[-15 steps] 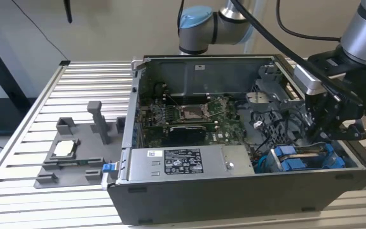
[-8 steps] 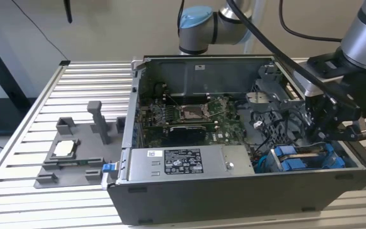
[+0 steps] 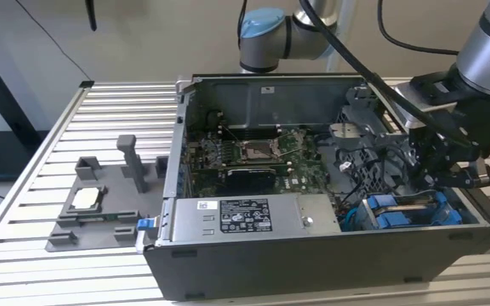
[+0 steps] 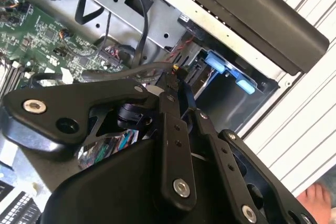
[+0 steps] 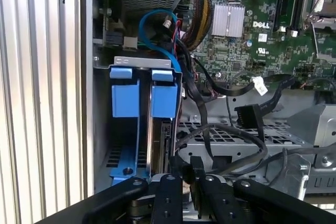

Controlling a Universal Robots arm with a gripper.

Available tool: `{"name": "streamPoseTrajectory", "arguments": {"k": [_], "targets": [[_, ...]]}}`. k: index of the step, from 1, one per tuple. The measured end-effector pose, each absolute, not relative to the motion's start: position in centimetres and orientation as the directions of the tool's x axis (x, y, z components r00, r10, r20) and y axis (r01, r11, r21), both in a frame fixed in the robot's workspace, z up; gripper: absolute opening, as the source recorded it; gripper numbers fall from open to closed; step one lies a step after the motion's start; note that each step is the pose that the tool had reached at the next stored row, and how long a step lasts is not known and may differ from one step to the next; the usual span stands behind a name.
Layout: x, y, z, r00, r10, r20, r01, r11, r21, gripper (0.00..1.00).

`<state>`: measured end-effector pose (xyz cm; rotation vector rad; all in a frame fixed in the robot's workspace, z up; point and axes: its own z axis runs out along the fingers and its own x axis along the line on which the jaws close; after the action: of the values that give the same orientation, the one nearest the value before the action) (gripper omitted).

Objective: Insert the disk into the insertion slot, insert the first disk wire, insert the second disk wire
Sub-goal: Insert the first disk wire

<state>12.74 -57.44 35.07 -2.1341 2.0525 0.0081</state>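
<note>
The disk (image 3: 408, 210) stands on edge inside the insertion slot (image 3: 360, 220) at the case's front corner on the exterior view's right. Its blue carrier tabs (image 5: 164, 98) stick up out of the dark cage (image 5: 102, 129). The same tabs (image 4: 216, 61) and cage (image 4: 226, 100) appear in the second wrist view. My gripper (image 3: 439, 182) hangs just above the cage, beside the disk. Its fingers (image 5: 176, 171) are shut on the black connector end of a disk wire (image 5: 226, 129), which loops back over the perforated metal. In the second wrist view the gripper (image 4: 176, 77) points its tips toward the cage opening.
A long silver box with a label (image 3: 237, 217) lies along the case front, next to the cage. The motherboard (image 3: 254, 153) fills the case floor. A blue cable (image 5: 152, 24) and black cable bundles (image 5: 197, 19) crowd the area near the disk. A grey fixture (image 3: 87, 204) sits on the slatted table (image 3: 117, 108).
</note>
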Motion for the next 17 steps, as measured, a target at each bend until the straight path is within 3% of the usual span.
{"name": "streamPoseTrajectory", "arguments": {"k": [9,17], "targets": [[13.3,-57.8,35.0,0.034,-0.99,-0.136,-0.998,-0.028,-0.048,0.19],[14.9,-58.4,34.9,0.032,-0.99,-0.137,-0.999,-0.028,-0.031,0.19]]}}
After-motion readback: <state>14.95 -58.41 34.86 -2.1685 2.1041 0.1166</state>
